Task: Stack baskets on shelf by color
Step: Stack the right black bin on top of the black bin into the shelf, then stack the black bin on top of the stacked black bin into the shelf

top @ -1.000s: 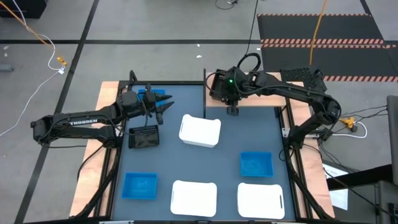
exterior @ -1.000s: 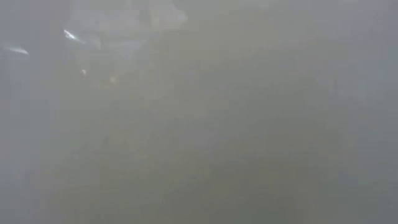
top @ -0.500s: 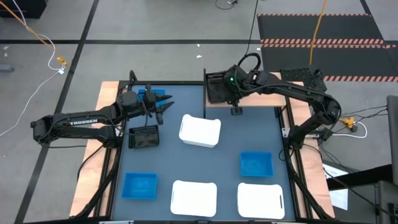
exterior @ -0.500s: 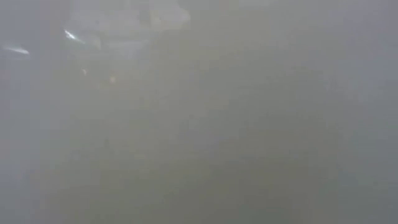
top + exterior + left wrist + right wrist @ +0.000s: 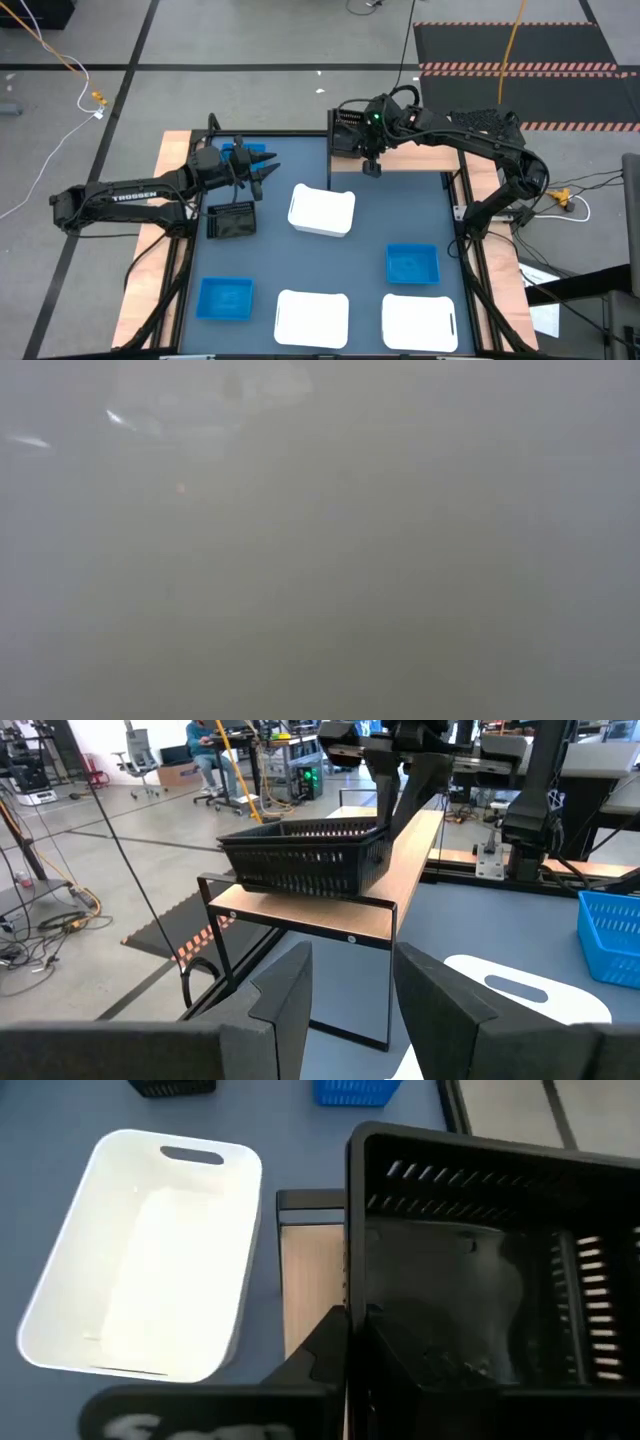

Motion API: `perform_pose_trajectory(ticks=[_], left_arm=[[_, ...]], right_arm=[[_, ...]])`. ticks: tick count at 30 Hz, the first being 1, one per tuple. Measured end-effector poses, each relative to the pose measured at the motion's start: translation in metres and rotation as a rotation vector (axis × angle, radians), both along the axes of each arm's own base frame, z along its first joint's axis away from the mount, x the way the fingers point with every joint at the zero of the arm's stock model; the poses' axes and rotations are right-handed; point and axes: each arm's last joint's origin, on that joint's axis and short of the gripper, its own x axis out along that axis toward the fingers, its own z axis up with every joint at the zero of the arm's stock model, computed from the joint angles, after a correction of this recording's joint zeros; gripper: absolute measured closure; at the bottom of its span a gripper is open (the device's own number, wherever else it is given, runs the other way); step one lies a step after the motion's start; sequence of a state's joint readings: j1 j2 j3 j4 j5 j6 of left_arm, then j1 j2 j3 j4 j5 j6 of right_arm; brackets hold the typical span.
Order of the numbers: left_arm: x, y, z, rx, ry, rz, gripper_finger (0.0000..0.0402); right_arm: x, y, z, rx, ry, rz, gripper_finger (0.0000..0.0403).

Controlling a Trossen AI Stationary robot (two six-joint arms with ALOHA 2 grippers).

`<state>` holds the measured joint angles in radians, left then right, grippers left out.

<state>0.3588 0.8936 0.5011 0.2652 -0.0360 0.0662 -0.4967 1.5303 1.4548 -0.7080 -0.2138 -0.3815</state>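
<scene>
My right gripper [image 5: 371,166] is shut on a black slatted basket [image 5: 346,131] at the left end of the light-brown shelf [image 5: 415,156]. In the left wrist view this basket [image 5: 305,857] sits on or just above the shelf board [image 5: 330,916]; which, I cannot tell. My left gripper [image 5: 266,173] hovers open over the table's far left, beside a blue basket [image 5: 246,152] and past a second black basket [image 5: 232,220]. The low view is fogged and shows nothing. My right gripper holds the black basket by the rim of its wall [image 5: 347,1295] on the side toward the table's near edge. One finger [image 5: 405,1370] is inside the basket and one outside. The fingers come from above, slanting down. The basket stays level over the shelf's left end.
On the blue-grey tabletop lie three white baskets [image 5: 322,211] [image 5: 312,318] [image 5: 420,323] and three blue ones [image 5: 412,264] [image 5: 225,298]. The shelf board to the right of the held basket is bare. The black table frame [image 5: 462,215] runs along the sides.
My right gripper has carried the black basket a short way toward the table's far edge and slightly left, over the shelf's left end, and has stayed shut on it. The left arm has kept still.
</scene>
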Motion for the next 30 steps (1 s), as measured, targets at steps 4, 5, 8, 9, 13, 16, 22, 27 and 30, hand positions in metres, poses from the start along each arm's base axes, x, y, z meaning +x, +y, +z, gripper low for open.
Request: perform_pose_trajectory(ticks=[4, 5, 8, 9, 13, 16, 22, 27, 30], left_arm=[[0.0, 0.0, -0.001, -0.002, 0.005, 0.0, 0.0256], [0.0, 0.0, -0.001, -0.004, 0.009, 0.0, 0.0256], [0.0, 0.0, -0.003, -0.014, 0.032, 0.0, 0.0256], [0.0, 0.0, -0.004, -0.019, 0.034, 0.001, 0.0256], [0.0, 0.0, -0.004, -0.037, 0.034, 0.004, 0.0256], [-0.001, 0.0, -0.005, -0.037, 0.04, 0.018, 0.0256], [-0.012, 0.001, -0.008, -0.04, 0.12, 0.169, 0.0256], [-0.035, -0.006, 0.001, -0.044, 0.103, 0.236, 0.0256], [-0.051, -0.011, 0.012, -0.013, 0.047, 0.289, 0.0256]], right_arm=[[-0.002, 0.004, -0.003, 0.032, 0.038, -0.016, 0.0376], [-0.002, 0.005, -0.003, 0.029, 0.052, -0.021, 0.0372], [-0.004, 0.006, -0.005, 0.006, 0.087, -0.016, 0.0359], [-0.004, 0.006, -0.005, 0.0, 0.092, -0.016, 0.0355], [-0.003, 0.005, -0.004, -0.012, 0.078, -0.014, 0.0337], [-0.001, 0.004, -0.003, -0.023, 0.058, -0.015, 0.0319], [-0.001, 0.008, 0.016, -0.097, -0.075, -0.001, 0.0291], [0.014, 0.027, 0.017, -0.1, -0.12, 0.06, 0.0282], [0.041, 0.048, 0.004, -0.102, -0.142, 0.145, 0.0281]])
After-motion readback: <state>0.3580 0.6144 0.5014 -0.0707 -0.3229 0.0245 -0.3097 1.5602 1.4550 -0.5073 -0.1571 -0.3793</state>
